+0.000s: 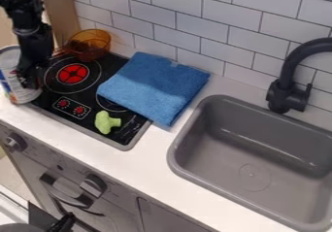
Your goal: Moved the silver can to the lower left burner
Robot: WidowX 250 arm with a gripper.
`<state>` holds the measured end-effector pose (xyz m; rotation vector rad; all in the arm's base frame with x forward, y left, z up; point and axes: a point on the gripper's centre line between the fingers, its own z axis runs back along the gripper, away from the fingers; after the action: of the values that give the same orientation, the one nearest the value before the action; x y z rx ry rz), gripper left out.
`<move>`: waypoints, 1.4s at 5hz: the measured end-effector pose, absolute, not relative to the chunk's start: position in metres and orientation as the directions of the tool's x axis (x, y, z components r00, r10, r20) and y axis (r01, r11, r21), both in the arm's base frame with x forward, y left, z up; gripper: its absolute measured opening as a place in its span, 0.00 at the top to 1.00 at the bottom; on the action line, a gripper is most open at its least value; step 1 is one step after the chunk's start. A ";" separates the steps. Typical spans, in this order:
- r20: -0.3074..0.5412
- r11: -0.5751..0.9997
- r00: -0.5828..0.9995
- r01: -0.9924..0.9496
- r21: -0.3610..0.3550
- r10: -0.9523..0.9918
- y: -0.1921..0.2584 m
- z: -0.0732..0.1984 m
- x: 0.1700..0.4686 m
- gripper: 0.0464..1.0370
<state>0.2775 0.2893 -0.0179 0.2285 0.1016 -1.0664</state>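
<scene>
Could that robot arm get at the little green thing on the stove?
Probably yes: the green thing lies uncovered on the stovetop, and the blue cloth rests beside it, not over it.

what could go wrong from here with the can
The can is at the stove's left edge, so it might tip or catch on the rim if lowered there. The orange bowl sits close by, and a sideways swing of the gripper could knock it.

The tabletop (149,156) around the sink (227,163) is brightly lit. Pale glare is reflected from the black stove top (126,131) beside the sink, while soft highlights and gentle shadows are spread across the sink's inner walls.
</scene>
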 end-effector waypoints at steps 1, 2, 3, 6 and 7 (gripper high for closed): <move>-0.202 0.461 0.478 0.878 0.130 -0.855 0.298 -0.019 0.269 0.04; -0.208 0.459 0.480 0.877 0.144 -0.852 0.305 -0.019 0.266 0.04; -0.211 0.454 0.479 0.877 0.156 -0.852 0.309 -0.019 0.264 0.04; -0.141 0.533 0.550 0.834 0.138 -0.823 0.276 -0.031 0.271 0.04; -0.048 0.587 0.609 0.781 0.214 -0.792 0.257 -0.006 0.281 0.04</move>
<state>0.2811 0.2568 -0.0056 0.2221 -0.0543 -0.9165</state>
